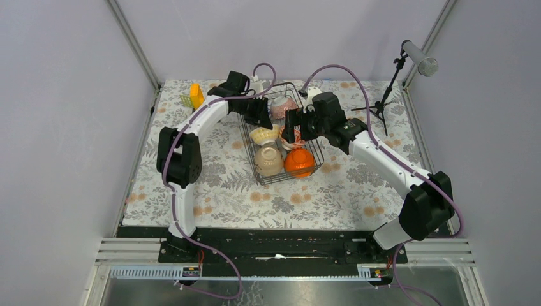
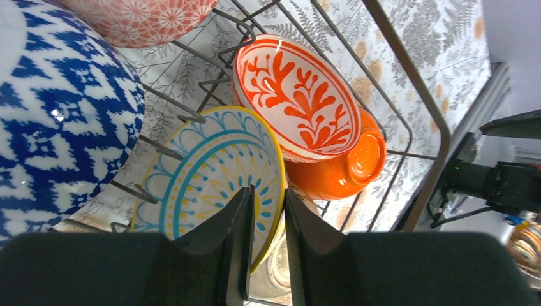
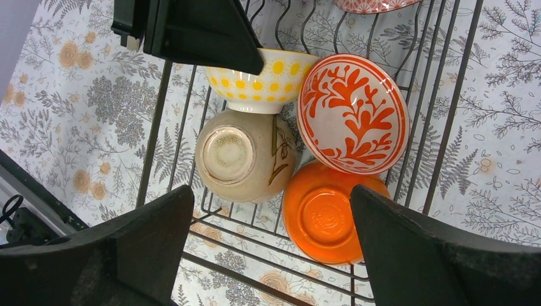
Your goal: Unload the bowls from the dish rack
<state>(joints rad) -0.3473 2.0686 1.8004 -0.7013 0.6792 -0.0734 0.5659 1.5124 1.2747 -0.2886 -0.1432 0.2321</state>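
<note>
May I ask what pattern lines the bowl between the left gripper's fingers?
That bowl: turquoise-and-yellow linework, yellow rim; best in left wrist view.

No legible text, brand, number or sign in any view. Closest thing is a faint round embossed mark at the centre of the orange bowl underside, seen from the right wrist — too blurred to read. The small board below the left arm base in the top view may carry markings — too tiny to make out any characters.
</note>
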